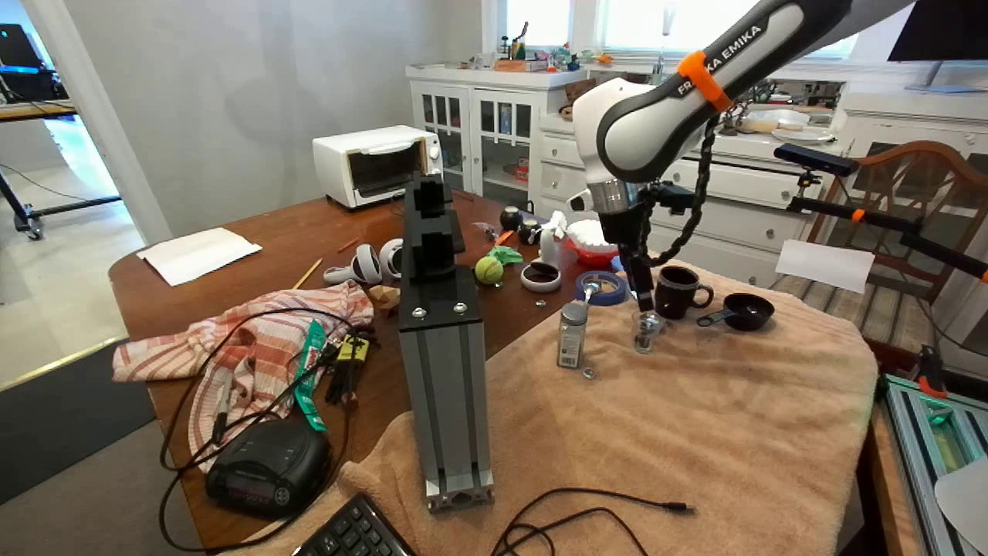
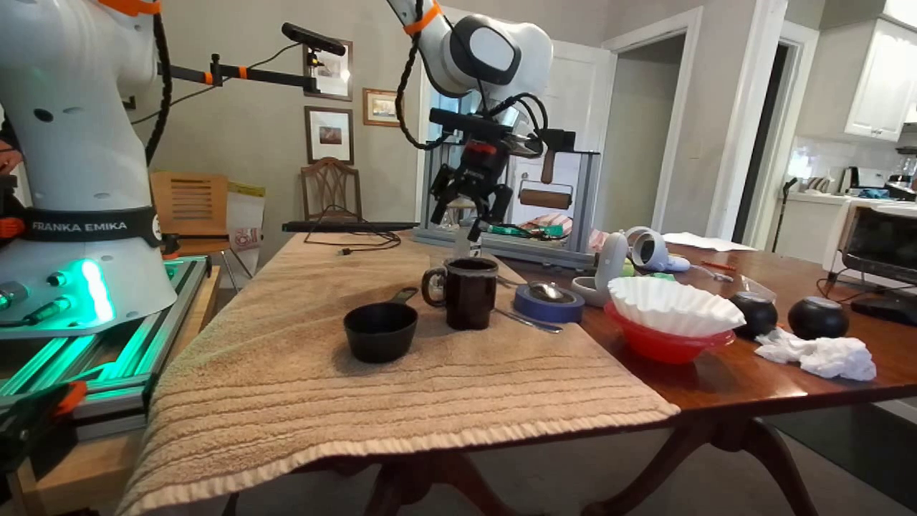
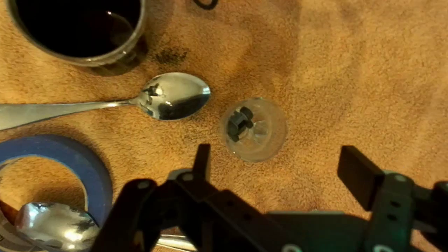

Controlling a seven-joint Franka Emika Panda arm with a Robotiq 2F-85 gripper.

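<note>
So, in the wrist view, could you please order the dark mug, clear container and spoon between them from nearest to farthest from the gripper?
1. Clear container, central, by the open gripper.
2. Spoon, its bowl to the container's upper left.
3. Dark mug, in the picture's upper left corner.

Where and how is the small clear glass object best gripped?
Probably pinch the small clear glass object across its round sides, coming from above: in the wrist view, its outline looks narrower than the gap of the open gripper. A spoon's bowl lies close, so that side needs care.
</note>
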